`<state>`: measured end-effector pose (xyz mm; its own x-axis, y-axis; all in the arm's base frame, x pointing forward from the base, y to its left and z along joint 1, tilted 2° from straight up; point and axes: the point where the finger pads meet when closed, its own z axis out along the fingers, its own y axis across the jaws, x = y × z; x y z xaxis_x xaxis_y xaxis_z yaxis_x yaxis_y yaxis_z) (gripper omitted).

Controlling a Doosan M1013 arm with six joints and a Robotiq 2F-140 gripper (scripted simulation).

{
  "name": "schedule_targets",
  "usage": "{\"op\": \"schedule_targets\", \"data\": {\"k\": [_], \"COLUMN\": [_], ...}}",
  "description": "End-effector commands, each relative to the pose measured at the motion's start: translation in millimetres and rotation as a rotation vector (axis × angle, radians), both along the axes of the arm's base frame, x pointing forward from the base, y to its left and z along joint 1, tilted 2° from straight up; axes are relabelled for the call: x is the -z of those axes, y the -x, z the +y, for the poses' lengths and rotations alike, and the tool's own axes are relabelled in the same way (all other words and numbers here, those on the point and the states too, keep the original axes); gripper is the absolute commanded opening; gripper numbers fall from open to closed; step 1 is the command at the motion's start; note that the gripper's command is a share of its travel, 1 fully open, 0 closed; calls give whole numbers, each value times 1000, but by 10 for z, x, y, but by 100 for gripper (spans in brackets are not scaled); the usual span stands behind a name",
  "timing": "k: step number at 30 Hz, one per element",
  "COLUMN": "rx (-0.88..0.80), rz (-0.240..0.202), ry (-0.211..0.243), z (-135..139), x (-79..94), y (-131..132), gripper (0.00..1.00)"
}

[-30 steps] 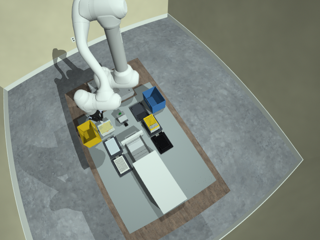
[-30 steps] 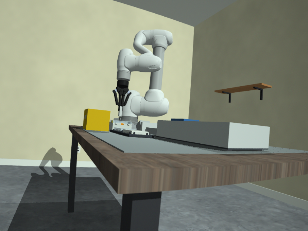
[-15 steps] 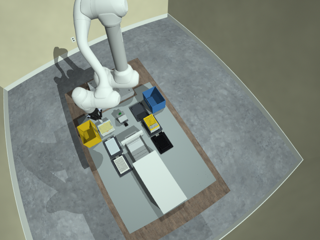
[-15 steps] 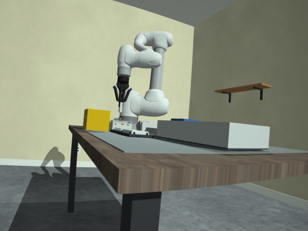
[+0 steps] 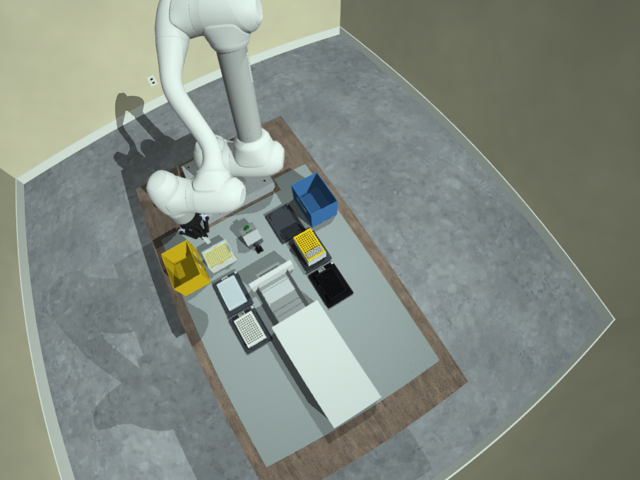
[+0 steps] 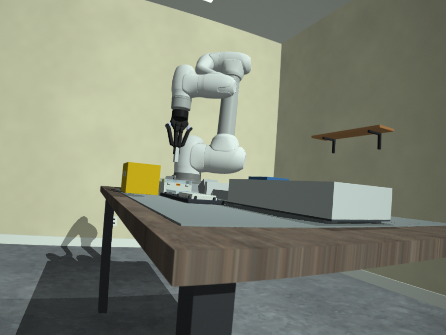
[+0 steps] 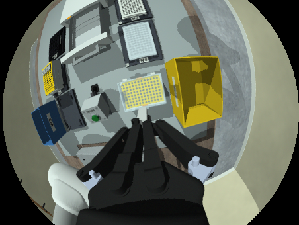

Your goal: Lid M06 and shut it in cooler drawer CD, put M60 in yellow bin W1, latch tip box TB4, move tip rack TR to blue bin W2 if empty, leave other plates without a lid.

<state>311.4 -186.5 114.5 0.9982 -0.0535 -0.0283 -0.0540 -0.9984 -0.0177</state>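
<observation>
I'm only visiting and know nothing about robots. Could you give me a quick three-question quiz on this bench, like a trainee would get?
1. True or false: the gripper is shut and holds nothing.
2. The cooler drawer is: A open, B shut.
3. What colour is the bin nearest the gripper?
Key: 1 true; 2 A; 3 yellow.
</observation>
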Motion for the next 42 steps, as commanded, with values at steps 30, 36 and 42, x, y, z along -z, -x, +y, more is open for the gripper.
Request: {"op": "schedule_targets", "data": {"k": [30, 36, 42], "rx": [-11, -11, -11], "rz": [0, 0, 0], "ry": [0, 0, 0], "z": [-115, -155, -182], "x": [56, 82, 100], "y": [-666, -901, -1058], "gripper": [66, 66, 66]}}
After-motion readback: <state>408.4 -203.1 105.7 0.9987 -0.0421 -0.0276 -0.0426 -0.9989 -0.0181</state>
